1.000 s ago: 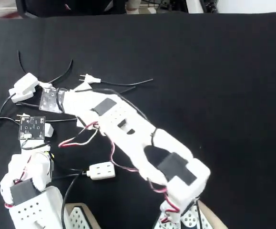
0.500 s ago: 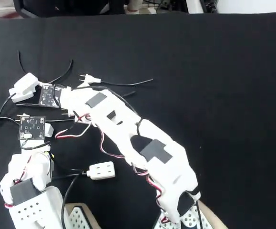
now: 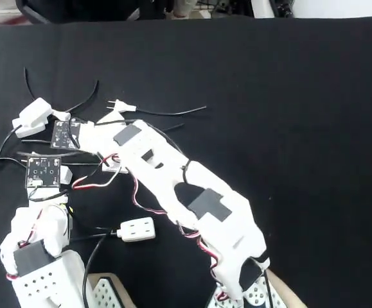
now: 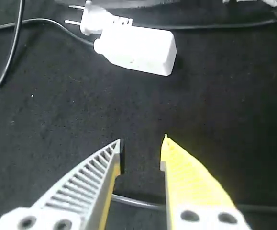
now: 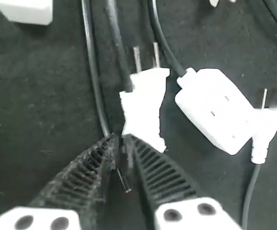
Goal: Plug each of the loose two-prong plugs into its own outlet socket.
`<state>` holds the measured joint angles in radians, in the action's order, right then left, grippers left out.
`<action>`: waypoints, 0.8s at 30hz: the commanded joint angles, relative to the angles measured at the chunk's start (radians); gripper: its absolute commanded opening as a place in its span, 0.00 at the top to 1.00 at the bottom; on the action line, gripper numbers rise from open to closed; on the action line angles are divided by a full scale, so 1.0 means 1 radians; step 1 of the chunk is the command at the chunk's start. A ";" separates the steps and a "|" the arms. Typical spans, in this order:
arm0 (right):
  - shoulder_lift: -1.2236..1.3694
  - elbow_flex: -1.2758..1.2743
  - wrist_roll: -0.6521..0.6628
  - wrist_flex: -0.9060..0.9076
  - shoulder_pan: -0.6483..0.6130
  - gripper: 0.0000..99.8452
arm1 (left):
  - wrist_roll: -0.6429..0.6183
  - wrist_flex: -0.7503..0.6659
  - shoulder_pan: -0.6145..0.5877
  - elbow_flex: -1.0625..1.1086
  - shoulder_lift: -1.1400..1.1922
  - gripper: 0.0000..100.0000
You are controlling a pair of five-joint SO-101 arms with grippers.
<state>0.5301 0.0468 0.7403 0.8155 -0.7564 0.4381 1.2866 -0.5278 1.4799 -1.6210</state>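
In the right wrist view my right gripper (image 5: 124,140) is shut on the rear of a white two-prong plug (image 5: 143,103), whose prongs point away from the fingers. Just beside it lies a white outlet socket (image 5: 217,112) with another plug (image 5: 267,120) against its end. In the high view the right arm (image 3: 173,179) stretches to the table's left, by the socket (image 3: 33,115). My left gripper (image 4: 140,141) hangs open over bare cloth, short of a socket block (image 4: 138,45) and a plug (image 4: 93,21). A loose plug (image 3: 123,106) lies farther back.
A second white socket (image 3: 137,229) lies near the arm bases. Black cords (image 3: 76,102) loop across the left of the black table (image 3: 288,115); one cord (image 4: 133,201) runs under my left fingers. The table's right half holds no objects.
The right arm has stretched out lower, and its gripper has shifted slightly left toward the socket. The left arm has not moved.
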 commanded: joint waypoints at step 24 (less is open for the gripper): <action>-0.073 0.051 -0.037 0.077 0.040 0.99 | -0.006 -0.041 -0.002 -0.001 -0.008 0.86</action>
<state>0.5455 0.0514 0.7004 0.8600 -0.7411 0.4381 1.2666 -0.5278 1.4860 -1.6210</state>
